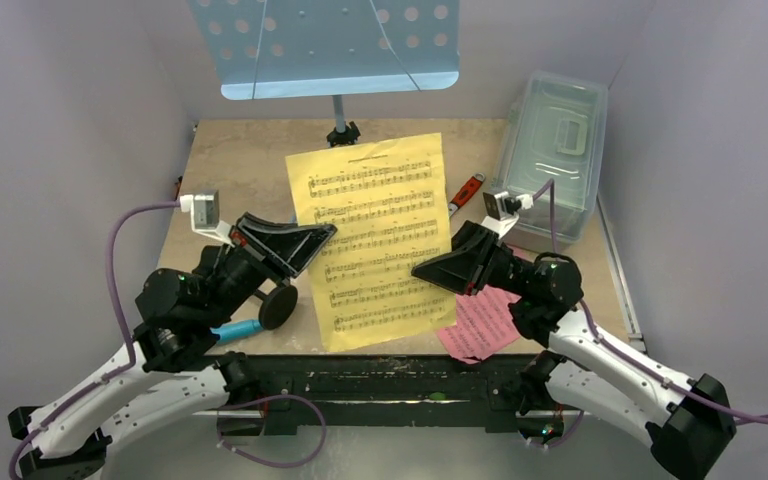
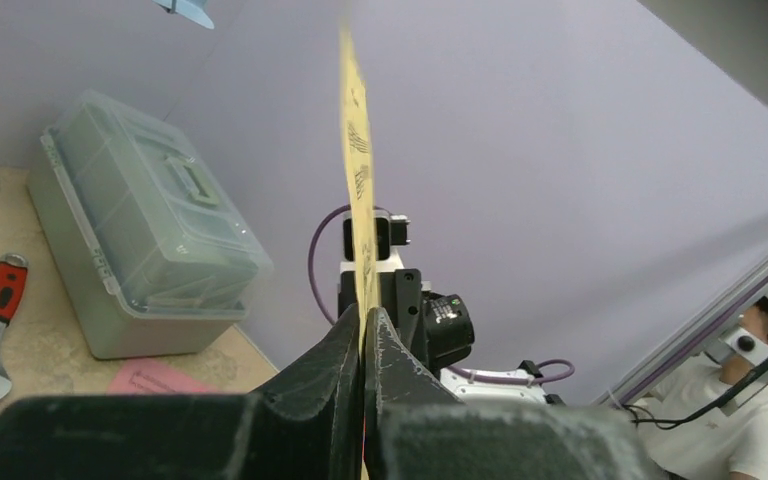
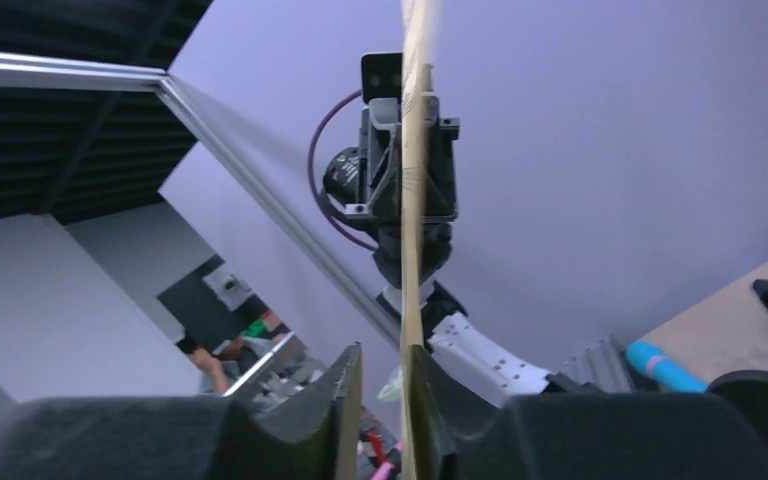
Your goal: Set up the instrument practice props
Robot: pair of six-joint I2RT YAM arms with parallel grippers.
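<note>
Left claw (image 1: 322, 234) pinches the yellow sheet-music page (image 1: 380, 200) tight at its nine o'clock edge; right claw (image 1: 422, 268), at three o'clock, stands part-open around it.

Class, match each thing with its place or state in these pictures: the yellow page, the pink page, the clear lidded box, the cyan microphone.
Things:
1. yellow page
2. pink page
3. clear lidded box
4. cyan microphone

Places or states:
A. at the back right corner of the table
B. held up off the table, pinched by the left gripper
C. lying flat near the front edge, right side
D. lying near the front edge, left side

Pairs: 1-B, 2-C, 3-A, 4-D
</note>
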